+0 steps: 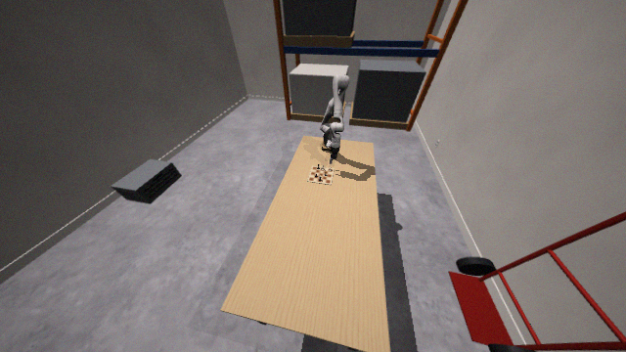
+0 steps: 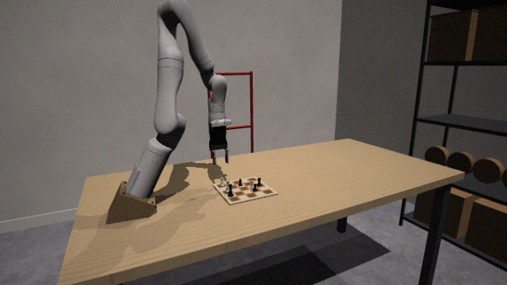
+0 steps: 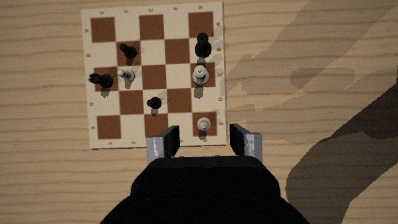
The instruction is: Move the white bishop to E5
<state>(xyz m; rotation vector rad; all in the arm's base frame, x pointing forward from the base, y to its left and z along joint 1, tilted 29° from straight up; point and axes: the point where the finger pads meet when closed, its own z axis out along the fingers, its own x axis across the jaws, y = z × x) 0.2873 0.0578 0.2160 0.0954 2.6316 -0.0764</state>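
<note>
A red hand truck [image 1: 476,303] stands by the wall. A shelf rack [image 1: 282,73] holds grey boxes [image 1: 388,90]. A dark crate [image 1: 147,180] lies on the floor.

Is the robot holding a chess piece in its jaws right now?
No, the jaws of the gripper stand wide open with only air between them, above the white piece on the near edge of the chessboard.
</note>
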